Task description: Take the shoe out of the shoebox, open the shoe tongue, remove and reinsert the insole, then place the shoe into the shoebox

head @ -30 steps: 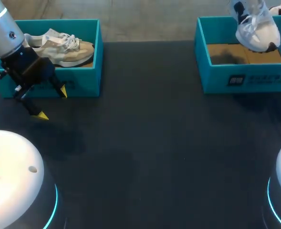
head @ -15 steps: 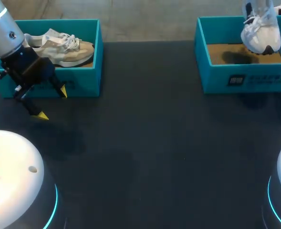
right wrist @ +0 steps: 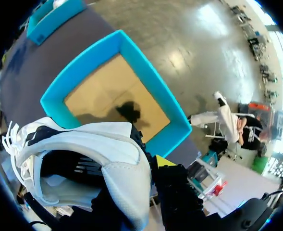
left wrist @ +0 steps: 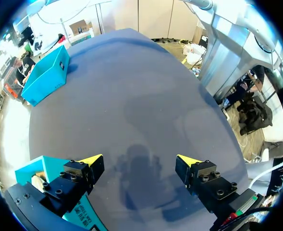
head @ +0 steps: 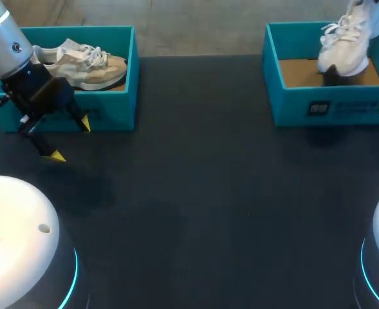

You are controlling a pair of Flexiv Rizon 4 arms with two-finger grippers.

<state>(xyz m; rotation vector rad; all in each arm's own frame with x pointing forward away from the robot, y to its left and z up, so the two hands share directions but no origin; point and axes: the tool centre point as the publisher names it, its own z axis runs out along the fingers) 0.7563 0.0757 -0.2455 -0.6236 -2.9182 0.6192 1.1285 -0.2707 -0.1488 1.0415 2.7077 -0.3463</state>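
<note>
- My right claw (right wrist: 153,162) pinches the white shoe (head: 345,45) by its heel wall. One yellow tip shows outside the heel; the other finger is hidden by the shoe.
- The white shoe hangs toe-down above the right shoebox (head: 331,106), heel up, laces facing the middle of the table (head: 195,193). The toe does not touch the brown cardboard floor.
- From my right wrist, the shoe's open collar is nearest, with the teal box's floor ahead of it.
- My left claw (head: 70,139) hovers over the dark table just in front of the left shoebox (head: 121,96), fingers spread wide with nothing between them.
- A beige shoe (head: 86,64) lies in that left box, toe pointing toward the table's middle.
</note>
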